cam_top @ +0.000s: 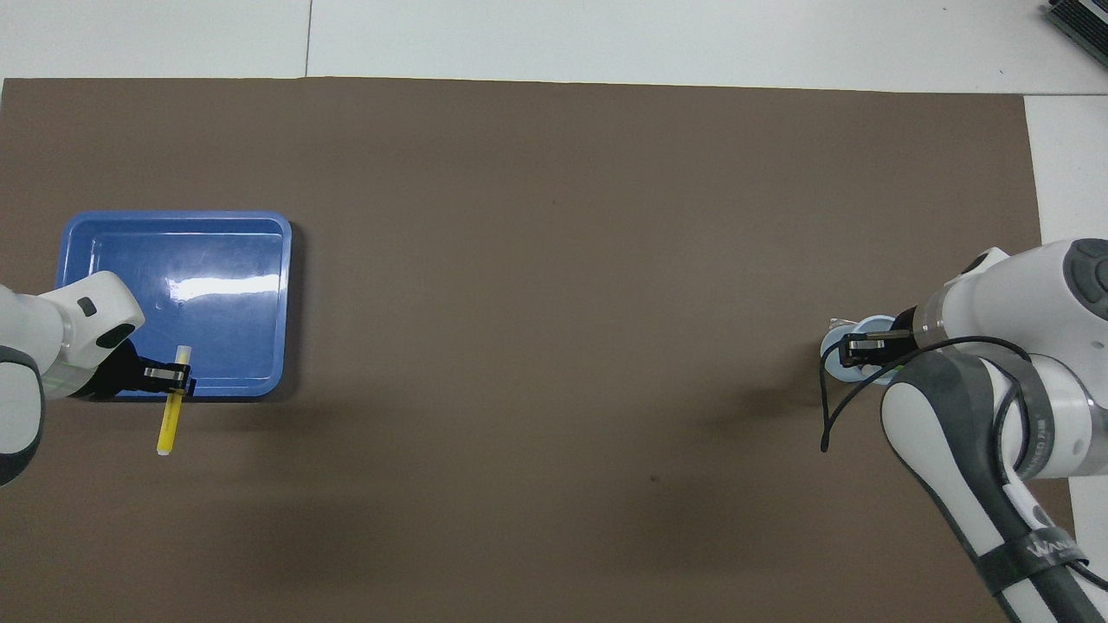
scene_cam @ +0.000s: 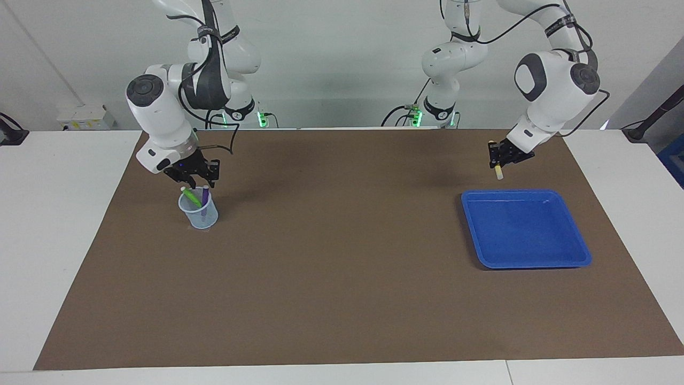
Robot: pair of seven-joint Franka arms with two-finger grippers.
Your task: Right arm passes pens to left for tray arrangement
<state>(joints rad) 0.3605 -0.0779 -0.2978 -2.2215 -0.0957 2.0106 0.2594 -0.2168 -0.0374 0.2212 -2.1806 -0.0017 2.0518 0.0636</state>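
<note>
My left gripper (scene_cam: 497,156) (cam_top: 180,378) is shut on a yellow pen (scene_cam: 498,171) (cam_top: 170,424) and holds it in the air over the edge of the blue tray (scene_cam: 523,230) (cam_top: 216,260) that lies nearest the robots. The pen's whitish end hangs below the fingers. Nothing lies in the tray. At the right arm's end of the table, a green pen (scene_cam: 191,197) and a purple pen (scene_cam: 204,200) stand in a translucent cup (scene_cam: 199,215) (cam_top: 833,350). My right gripper (scene_cam: 196,181) (cam_top: 853,346) hangs just over their tops.
A brown mat (scene_cam: 342,256) covers most of the white table. My two white arms with green-lit bases (scene_cam: 261,118) stand at the robots' edge. The tray and the cup sit at either end of the mat.
</note>
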